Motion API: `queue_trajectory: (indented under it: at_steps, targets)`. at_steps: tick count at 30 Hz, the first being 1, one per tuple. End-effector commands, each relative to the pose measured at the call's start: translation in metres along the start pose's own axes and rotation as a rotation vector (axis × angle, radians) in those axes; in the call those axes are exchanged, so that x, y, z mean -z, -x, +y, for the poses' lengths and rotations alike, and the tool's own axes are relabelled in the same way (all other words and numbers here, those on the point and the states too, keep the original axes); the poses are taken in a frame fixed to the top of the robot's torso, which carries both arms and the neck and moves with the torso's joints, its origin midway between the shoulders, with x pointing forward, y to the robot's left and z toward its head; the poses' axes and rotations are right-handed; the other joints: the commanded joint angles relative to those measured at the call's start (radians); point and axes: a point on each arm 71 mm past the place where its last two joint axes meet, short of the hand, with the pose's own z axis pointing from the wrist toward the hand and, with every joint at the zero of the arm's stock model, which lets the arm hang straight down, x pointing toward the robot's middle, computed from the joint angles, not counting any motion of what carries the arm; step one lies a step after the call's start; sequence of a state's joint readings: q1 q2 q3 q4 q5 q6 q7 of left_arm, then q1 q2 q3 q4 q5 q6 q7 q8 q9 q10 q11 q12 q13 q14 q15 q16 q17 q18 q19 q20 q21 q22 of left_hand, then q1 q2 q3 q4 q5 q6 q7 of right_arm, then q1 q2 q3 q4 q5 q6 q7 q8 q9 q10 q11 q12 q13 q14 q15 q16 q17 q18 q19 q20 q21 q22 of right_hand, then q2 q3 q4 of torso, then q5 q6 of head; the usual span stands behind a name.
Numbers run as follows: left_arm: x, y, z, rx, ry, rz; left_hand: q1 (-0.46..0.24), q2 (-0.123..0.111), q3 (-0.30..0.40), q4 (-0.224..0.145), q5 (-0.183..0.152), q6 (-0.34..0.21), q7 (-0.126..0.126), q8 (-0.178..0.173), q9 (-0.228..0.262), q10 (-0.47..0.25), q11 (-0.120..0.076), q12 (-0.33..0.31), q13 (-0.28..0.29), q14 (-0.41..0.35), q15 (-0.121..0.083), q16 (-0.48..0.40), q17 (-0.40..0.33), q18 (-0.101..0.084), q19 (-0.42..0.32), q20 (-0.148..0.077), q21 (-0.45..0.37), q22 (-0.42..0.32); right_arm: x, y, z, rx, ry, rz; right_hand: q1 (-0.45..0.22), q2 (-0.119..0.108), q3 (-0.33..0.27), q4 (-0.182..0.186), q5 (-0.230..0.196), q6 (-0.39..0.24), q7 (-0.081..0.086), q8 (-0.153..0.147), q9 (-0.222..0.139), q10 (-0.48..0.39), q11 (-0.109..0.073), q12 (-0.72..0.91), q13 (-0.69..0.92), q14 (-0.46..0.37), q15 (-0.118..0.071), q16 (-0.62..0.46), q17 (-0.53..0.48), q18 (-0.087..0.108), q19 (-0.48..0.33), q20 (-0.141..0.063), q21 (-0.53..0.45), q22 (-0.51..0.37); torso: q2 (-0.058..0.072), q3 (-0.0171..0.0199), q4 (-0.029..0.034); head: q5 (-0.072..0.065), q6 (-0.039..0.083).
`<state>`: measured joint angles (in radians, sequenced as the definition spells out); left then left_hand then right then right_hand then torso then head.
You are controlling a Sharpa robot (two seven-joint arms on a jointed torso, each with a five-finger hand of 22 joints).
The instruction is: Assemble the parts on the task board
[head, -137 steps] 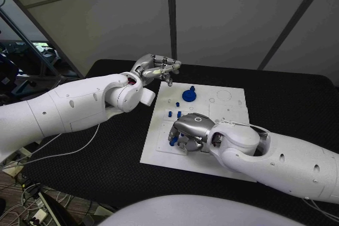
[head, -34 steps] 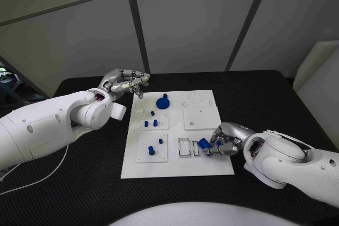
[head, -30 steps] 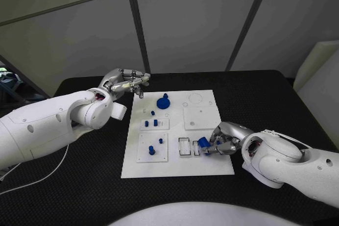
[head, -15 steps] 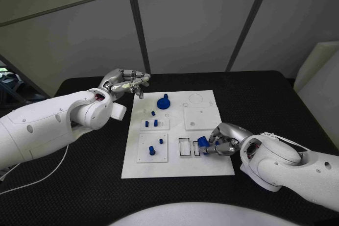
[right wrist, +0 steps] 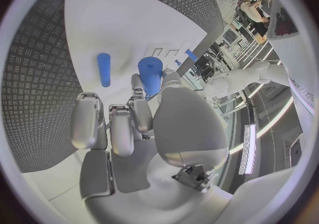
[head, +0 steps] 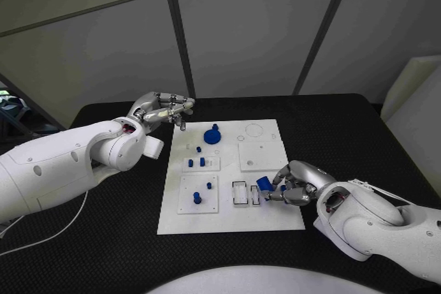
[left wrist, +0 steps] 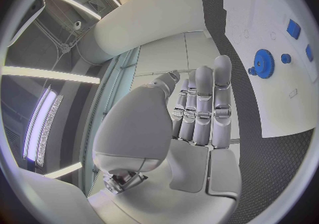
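Observation:
The white task board (head: pixel 276 211) lies mid-table. My right hand (head: pixel 294 183) hovers over its near right part and pinches a blue cylindrical part (head: pixel 266 183) between thumb and a finger, beside two empty slots (head: pixel 246 192). The right wrist view shows that part (right wrist: pixel 150 75) at the fingertips of the right hand (right wrist: pixel 126 123), with a blue peg (right wrist: pixel 103 68) lying on the board (right wrist: pixel 113 16) beyond. My left hand (head: pixel 166 109) is raised off the board's far left corner and holds nothing; in its wrist view its fingers (left wrist: pixel 202 101) are stretched out.
A blue gear (head: pixel 212 134) stands at the board's far left, also seen in the left wrist view (left wrist: pixel 263 63). Several short blue pegs (head: pixel 195 160) stand in the left-hand blocks, one lower down (head: pixel 195 195). Black table (head: pixel 368 128) surrounds the board.
The right hand has shifted well to the right and slightly up and now holds a different blue part beside the slots. The left hand stays where it was. The camera moved since the earliest frame.

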<state>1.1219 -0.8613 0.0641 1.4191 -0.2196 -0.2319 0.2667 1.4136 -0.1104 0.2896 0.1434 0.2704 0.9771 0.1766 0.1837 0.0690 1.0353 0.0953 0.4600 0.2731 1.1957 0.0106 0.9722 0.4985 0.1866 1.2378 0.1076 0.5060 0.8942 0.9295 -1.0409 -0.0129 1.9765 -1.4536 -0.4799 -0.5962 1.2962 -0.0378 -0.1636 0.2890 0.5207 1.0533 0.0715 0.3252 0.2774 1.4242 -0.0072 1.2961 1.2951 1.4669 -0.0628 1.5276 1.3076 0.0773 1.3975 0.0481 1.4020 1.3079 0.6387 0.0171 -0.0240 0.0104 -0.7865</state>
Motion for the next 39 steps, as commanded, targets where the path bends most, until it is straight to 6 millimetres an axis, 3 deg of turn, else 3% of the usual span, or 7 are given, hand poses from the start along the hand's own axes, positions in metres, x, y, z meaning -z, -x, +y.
queue_trajectory:
  at_steps: [1,10,18,32,37,39]
  targets:
    - [0.000,-0.001,-0.001,0.005,-0.007,0.012,0.002,0.001,-0.006,0.002,0.000,-0.006,0.000,0.005,0.000,-0.010,0.000,0.005,0.001,0.001,0.005,-0.004,-0.001,-0.005,-0.005,0.004,-0.005,-0.001,0.002,0.005,0.004,-0.059,0.023,-0.062,0.005,0.002,-0.006,-0.001,0.010,0.007,-0.002,0.005,0.010,0.008,0.001,0.002,0.002,0.087,-0.005,0.002,0.180,-0.018,0.008,-0.001,0.006,0.022,0.001,-0.0008,0.0007,0.003,0.000]
    - [0.000,-0.002,-0.002,0.006,-0.008,0.014,0.002,0.001,-0.006,0.002,0.000,-0.006,0.000,0.005,0.000,-0.010,0.000,0.005,0.001,0.001,0.005,-0.004,-0.001,-0.005,-0.005,0.004,-0.005,-0.001,-0.005,-0.006,0.016,-0.058,0.036,0.018,-0.007,0.001,-0.015,0.002,0.011,0.008,-0.002,0.006,0.013,0.008,0.001,0.000,0.002,0.087,-0.005,0.003,0.181,-0.018,0.009,-0.001,0.006,0.022,0.002,0.0007,0.0006,0.009,-0.002]
    - [0.000,-0.004,-0.002,0.008,-0.009,0.020,0.003,0.001,-0.006,0.002,0.000,-0.007,0.000,0.006,0.000,-0.011,0.000,0.006,0.001,0.001,0.005,-0.003,-0.001,-0.005,-0.005,0.004,-0.005,-0.001,-0.014,-0.021,0.029,-0.036,0.025,0.100,-0.070,0.014,-0.043,0.003,0.014,0.025,-0.010,0.020,0.029,0.005,-0.005,-0.014,-0.004,0.086,-0.009,0.001,0.178,-0.017,0.007,-0.004,0.004,0.021,0.002,0.0010,0.0010,0.014,-0.002]
    - [0.000,-0.005,-0.002,0.009,-0.009,0.022,0.003,0.001,-0.006,0.002,0.000,-0.007,0.000,0.006,0.000,-0.011,0.000,0.006,0.001,0.001,0.005,-0.003,-0.001,-0.005,-0.005,0.004,-0.005,-0.001,-0.024,-0.028,0.033,-0.018,0.000,0.121,-0.131,0.024,-0.069,0.005,-0.012,0.041,-0.021,0.035,0.054,0.011,-0.013,-0.018,0.002,0.087,-0.017,0.003,0.182,-0.017,0.007,-0.011,0.004,0.022,0.002,0.0011,-0.0005,0.020,-0.001]
    - [0.000,-0.006,-0.002,0.009,-0.010,0.023,0.004,0.002,-0.006,0.001,0.001,-0.007,-0.001,0.006,0.000,-0.012,-0.001,0.007,0.001,0.001,0.005,-0.003,-0.002,-0.005,-0.005,0.004,-0.006,-0.001,-0.027,-0.030,0.035,-0.017,0.003,0.121,-0.157,0.020,-0.078,0.004,-0.040,0.036,-0.020,0.034,0.063,0.006,-0.013,-0.030,-0.005,0.085,-0.017,-0.002,0.174,-0.015,0.001,-0.012,-0.002,0.014,0.003,0.0010,0.0000,0.019,-0.001]
    - [-0.001,-0.007,-0.002,0.010,-0.010,0.025,0.005,0.002,-0.005,0.001,0.001,-0.008,-0.001,0.007,0.000,-0.012,-0.001,0.008,0.001,0.001,0.005,-0.003,-0.002,-0.005,-0.004,0.004,-0.006,-0.001,-0.028,-0.030,0.036,-0.018,0.003,0.119,-0.178,0.013,-0.082,0.005,-0.074,0.030,-0.018,0.032,0.068,0.003,-0.011,-0.037,-0.008,0.084,-0.016,-0.004,0.170,-0.014,-0.003,-0.012,-0.006,0.009,0.003,0.0011,0.0002,0.019,0.000]
